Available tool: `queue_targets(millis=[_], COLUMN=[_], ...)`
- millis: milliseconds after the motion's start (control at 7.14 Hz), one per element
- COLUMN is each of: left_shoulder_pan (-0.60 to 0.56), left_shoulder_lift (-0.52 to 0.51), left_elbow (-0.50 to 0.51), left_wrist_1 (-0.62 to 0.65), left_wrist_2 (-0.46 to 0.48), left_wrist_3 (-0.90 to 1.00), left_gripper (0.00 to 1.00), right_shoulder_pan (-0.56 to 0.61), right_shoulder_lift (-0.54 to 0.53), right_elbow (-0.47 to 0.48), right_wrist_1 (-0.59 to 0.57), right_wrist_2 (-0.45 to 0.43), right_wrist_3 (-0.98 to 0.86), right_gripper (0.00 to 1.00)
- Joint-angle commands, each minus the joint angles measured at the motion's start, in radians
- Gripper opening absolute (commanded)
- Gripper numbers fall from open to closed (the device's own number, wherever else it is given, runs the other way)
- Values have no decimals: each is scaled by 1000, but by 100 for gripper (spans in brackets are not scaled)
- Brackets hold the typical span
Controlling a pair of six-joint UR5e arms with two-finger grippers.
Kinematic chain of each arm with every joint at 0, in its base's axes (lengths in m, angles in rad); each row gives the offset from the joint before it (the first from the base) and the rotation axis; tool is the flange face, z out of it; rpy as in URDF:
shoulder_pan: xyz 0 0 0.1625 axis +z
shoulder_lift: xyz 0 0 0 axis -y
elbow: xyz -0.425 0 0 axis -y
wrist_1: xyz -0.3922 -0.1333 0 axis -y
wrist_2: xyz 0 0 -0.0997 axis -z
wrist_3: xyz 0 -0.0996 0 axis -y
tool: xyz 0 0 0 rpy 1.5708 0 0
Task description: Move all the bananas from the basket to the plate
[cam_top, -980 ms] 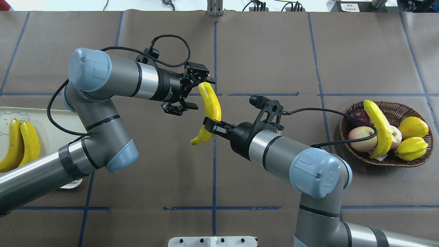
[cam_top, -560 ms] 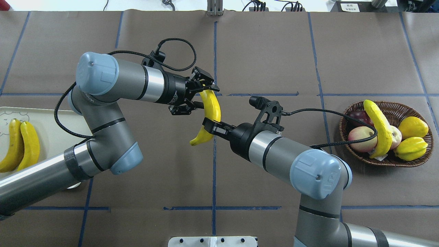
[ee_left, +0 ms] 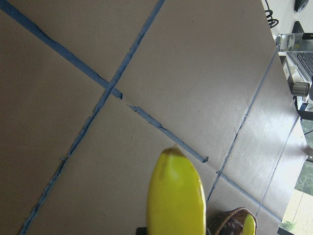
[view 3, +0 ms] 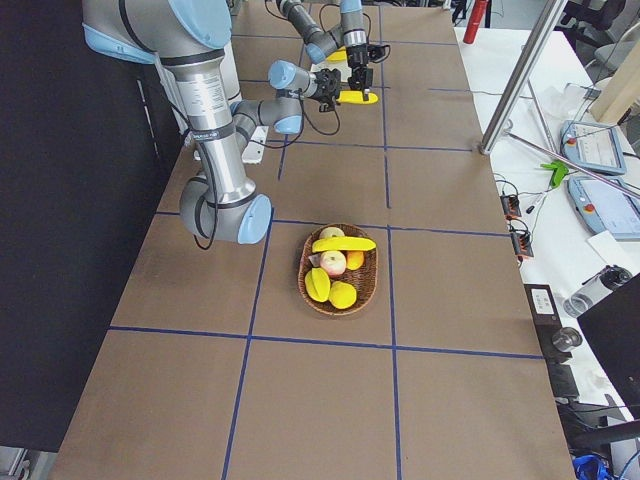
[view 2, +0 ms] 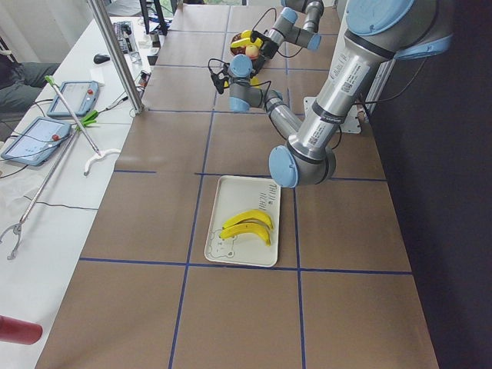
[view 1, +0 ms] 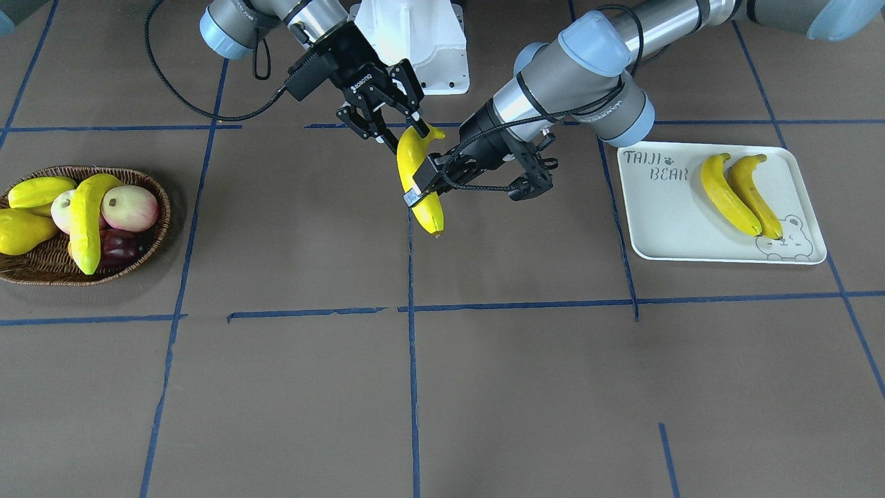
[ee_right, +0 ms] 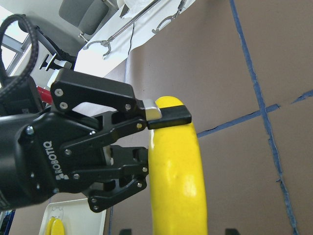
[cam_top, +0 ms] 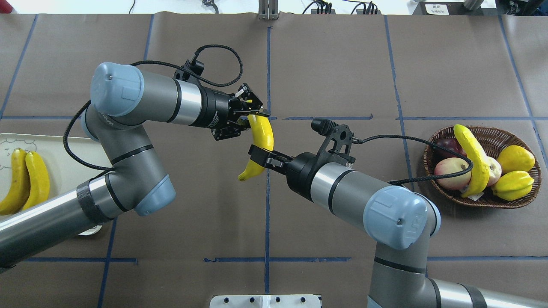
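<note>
Two grippers: L hand (cam_top: 251, 116) clamps & R hand (cam_top: 260, 156) lets go of one glossy, curved banana (cam_top: 263, 133) (midair).

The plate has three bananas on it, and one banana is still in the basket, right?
No, the plate holds two bananas, not three; the exterior front-facing view shows them side by side. One banana is still in the basket.

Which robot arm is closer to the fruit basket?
Right. The right arm has its elbow just beside the basket. The left arm reaches in from the opposite side, by the plate.
</note>
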Motion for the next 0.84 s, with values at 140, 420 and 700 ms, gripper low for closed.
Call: queue_targets(millis=[140, 420, 700], left_shoulder_pan=[-14, -86, -163], left_shoulder_lift=[3, 46, 202], left_elbow=[0, -1, -69], left_wrist_1=[2, 82, 90], left_wrist_2=[-5, -108, -164], left_wrist_3=[2, 61, 254], left_gripper=[0, 0, 0], right_shoulder_pan=[13, 124, 282], right_shoulder_lift=[-1, -21, -111], right_elbow=[13, 74, 120], right_wrist_1=[3, -3, -3], right_wrist_2=[12, 172, 398], right_wrist_3=[-3, -3, -3], right_gripper=[100, 100, 100])
